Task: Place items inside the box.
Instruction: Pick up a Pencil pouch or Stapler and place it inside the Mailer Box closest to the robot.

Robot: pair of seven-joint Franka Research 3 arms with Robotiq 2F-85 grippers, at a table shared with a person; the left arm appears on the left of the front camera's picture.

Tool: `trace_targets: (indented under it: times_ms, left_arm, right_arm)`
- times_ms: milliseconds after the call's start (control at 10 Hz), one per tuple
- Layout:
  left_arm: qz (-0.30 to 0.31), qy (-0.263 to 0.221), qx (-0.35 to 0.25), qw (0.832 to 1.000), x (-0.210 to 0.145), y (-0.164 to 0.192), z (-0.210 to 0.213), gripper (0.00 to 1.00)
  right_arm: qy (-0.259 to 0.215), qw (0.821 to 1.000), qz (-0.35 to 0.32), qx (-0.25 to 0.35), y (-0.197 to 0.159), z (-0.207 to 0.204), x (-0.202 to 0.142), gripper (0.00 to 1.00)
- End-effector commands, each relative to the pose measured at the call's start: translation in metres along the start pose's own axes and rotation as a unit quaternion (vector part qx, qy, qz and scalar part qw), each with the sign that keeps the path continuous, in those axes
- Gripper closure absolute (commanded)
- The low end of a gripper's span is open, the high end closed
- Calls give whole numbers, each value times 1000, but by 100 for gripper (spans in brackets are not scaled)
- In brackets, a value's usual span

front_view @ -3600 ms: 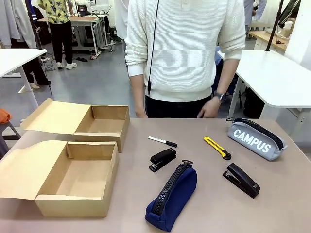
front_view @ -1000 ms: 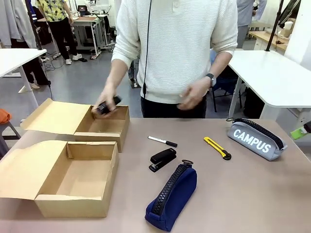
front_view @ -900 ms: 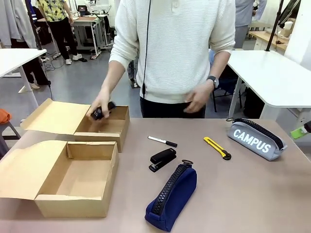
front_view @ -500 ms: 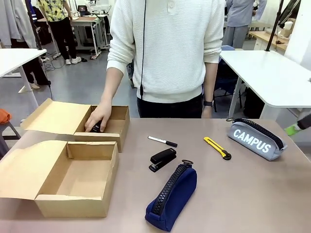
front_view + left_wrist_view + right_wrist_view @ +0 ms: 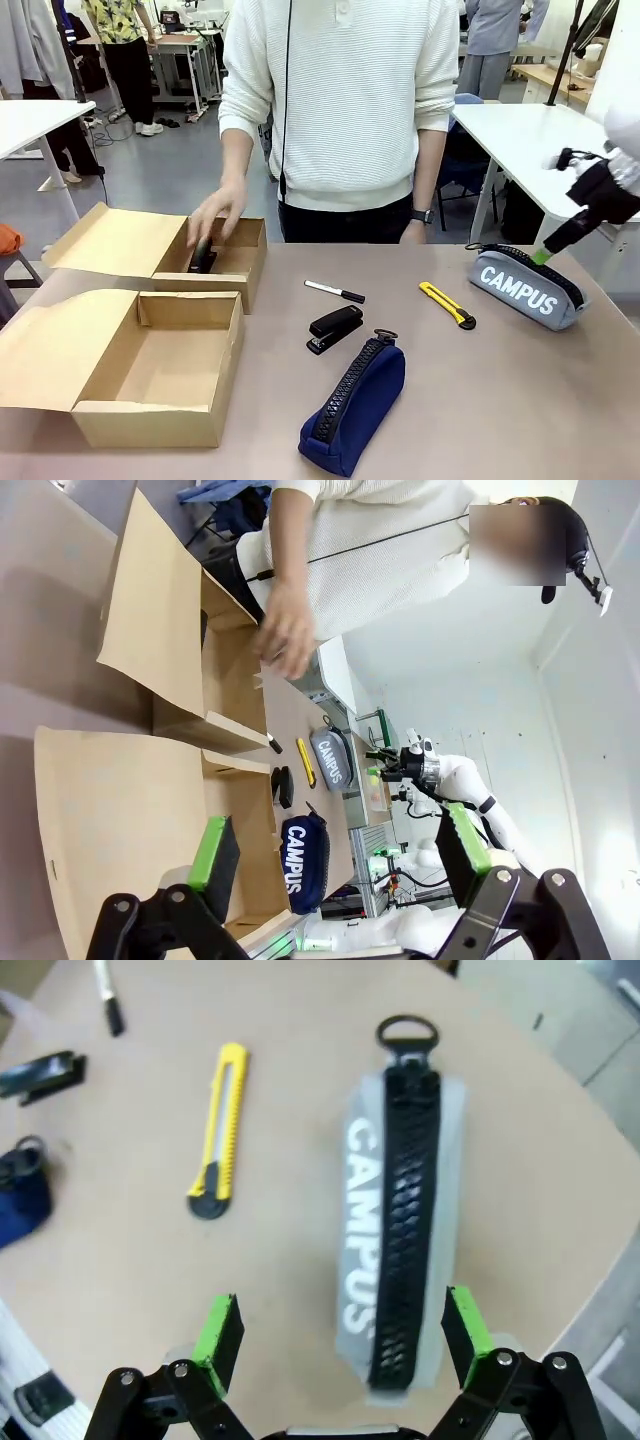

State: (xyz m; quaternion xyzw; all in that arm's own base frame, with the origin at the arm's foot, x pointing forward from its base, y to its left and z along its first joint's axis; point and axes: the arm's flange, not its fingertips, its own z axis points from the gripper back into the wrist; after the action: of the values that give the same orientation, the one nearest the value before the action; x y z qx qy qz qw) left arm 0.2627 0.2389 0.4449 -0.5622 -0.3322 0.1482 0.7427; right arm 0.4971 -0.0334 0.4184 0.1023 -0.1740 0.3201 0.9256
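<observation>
My right gripper [image 5: 548,250] hangs open just above the light grey pencil case [image 5: 525,288], whose black zipper lies between my spread fingers [image 5: 220,1328] in the right wrist view. On the table lie a yellow-black utility knife [image 5: 447,304], a white marker [image 5: 335,291], a black stapler [image 5: 335,328] and a navy pencil case [image 5: 355,405]. A second black stapler [image 5: 203,258] stands inside the far box [image 5: 240,278], with the person's hand [image 5: 215,212] right above it. My left gripper [image 5: 338,850] is open well above table height.
Two open cardboard boxes sit at the left, the near box [image 5: 150,425] in front of the far one, both with flaps spread leftward. The person stands at the far edge. A white table [image 5: 560,150] stands behind on the right.
My right arm has come in from the right and now hangs over the grey pencil case. The person's hand set the stapler into the far box and has risen slightly.
</observation>
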Motion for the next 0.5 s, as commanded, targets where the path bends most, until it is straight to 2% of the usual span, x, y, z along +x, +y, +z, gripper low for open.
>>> trace_targets:
  times_ms: [0,400]
  left_arm:
    - [-11,-7,-10,1000,0,-2,0,0]
    - [-11,-7,-10,1000,0,-2,0,0]
  right_arm:
    - [18,999,5,-44,-8,-10,11,0]
    - [58,998,3,-37,-35,-64,30,0]
